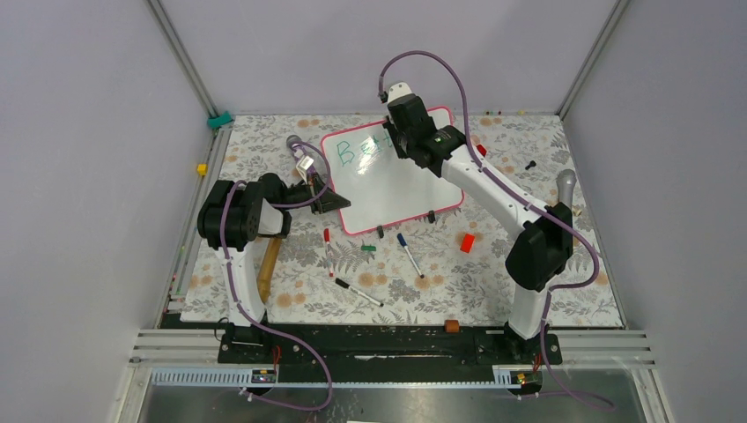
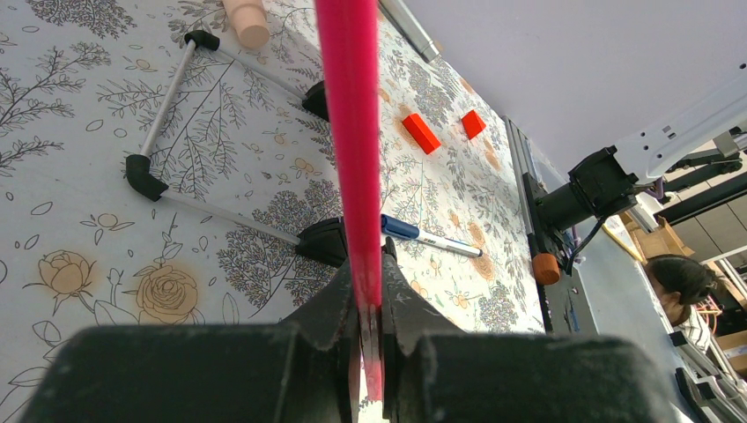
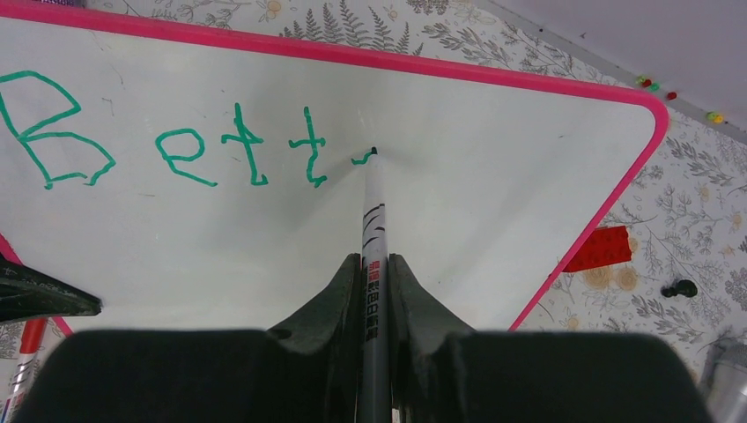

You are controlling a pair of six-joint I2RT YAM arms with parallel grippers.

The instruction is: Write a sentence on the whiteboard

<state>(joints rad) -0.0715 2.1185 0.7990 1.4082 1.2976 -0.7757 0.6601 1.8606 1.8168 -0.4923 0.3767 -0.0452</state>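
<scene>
Nearest the arm bases, loose pens lie on the flower-patterned counter: a black marker, a blue marker and a red marker. Just beyond them sits the whiteboard, mid-counter, with 2 black feet along its near edge. Its long axis runs left to right, with the right end angled slightly farther away.

The left claw is clamped on the pink frame at the board's left edge. The right claw is closed around a writing pen. The pen points away toward the board's far edge, and its tip touches the white surface.

The sentence so far reads "Bett" plus 1 short green stroke, running left to right close to the far edge. To the right of the tip the board is bare white up to its pink right edge. A flat red piece lies on the counter just outside that edge.
</scene>
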